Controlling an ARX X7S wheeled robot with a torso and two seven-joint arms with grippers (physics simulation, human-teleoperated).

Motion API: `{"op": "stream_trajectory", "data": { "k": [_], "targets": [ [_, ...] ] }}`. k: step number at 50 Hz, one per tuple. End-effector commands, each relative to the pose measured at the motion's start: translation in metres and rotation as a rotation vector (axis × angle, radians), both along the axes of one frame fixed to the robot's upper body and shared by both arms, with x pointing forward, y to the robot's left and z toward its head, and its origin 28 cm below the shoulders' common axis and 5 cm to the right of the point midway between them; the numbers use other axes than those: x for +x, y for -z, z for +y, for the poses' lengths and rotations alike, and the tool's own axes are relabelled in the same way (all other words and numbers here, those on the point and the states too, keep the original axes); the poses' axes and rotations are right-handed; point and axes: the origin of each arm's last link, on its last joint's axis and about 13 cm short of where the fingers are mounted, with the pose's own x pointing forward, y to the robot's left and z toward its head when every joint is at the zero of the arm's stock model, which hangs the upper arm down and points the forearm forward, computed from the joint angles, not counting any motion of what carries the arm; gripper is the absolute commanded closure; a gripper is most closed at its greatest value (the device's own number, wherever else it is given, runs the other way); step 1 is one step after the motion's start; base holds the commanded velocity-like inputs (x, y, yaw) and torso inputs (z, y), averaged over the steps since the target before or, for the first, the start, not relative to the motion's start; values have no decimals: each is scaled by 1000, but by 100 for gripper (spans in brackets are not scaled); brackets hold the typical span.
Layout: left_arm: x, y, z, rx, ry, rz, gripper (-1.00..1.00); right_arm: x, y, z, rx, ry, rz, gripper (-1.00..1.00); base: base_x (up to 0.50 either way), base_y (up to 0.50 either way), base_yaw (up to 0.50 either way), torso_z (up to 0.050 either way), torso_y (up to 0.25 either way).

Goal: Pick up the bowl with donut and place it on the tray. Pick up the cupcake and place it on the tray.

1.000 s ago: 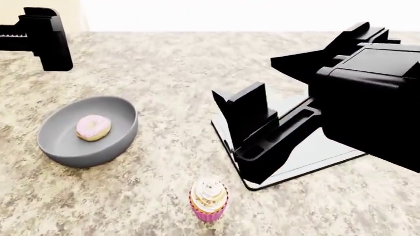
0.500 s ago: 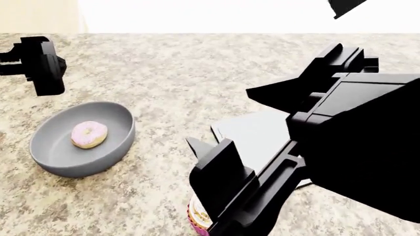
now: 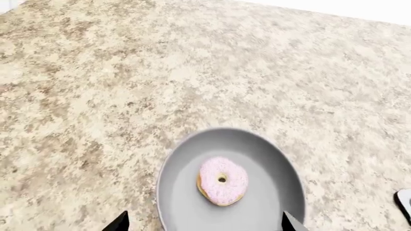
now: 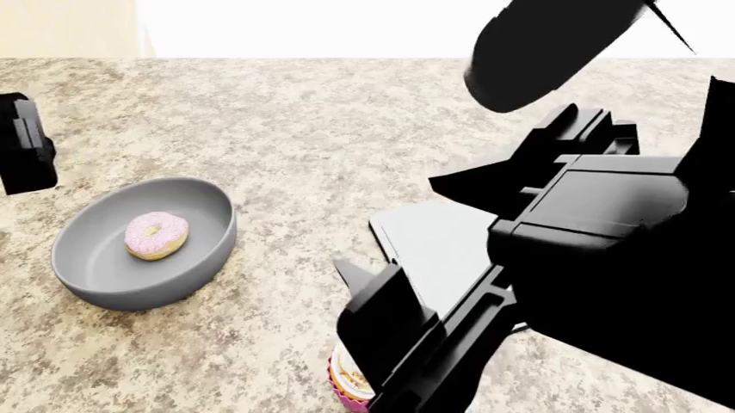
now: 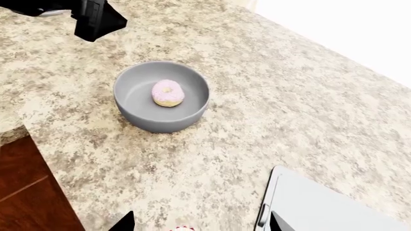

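The grey bowl sits on the counter at the left with the pink-iced donut inside it. The tray lies to its right, largely covered by my right arm. The cupcake stands at the front, mostly hidden behind my right gripper. That gripper is open and hovers just above the cupcake, its tips spread to either side. My left gripper is open and above the bowl's far-left side. In the left wrist view its tips straddle the bowl and donut.
The speckled granite counter runs back to a white wall. In the right wrist view the counter's edge and a brown wooden front lie at the lower left. The tray's handle notch faces the cupcake.
My right arm has swung from over the tray toward the front and now covers the cupcake. My left gripper has moved left and lower, to the view's edge.
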Motion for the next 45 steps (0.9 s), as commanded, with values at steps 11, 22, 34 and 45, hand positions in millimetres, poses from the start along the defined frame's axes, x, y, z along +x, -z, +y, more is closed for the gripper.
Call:
{"op": "stream_trajectory", "data": {
  "k": [11, 22, 34, 45],
  "targets": [
    [44, 34, 18, 33, -145, 90, -100, 7, 12, -2, -17, -2, 26, -100, 0, 0, 0, 0, 0],
    [62, 61, 14, 16, -120, 152, -100, 7, 14, -3, -23, -3, 21, -100, 0, 0, 0, 0, 0],
    [62, 76, 15, 11, -95, 209, -100, 7, 16, -4, -30, 0, 16, -100, 0, 0, 0, 0, 0],
    [65, 92, 18, 11, -118, 225, -100, 8, 19, -4, -38, -1, 18, -100, 0, 0, 0, 0, 0]
  ]
}}
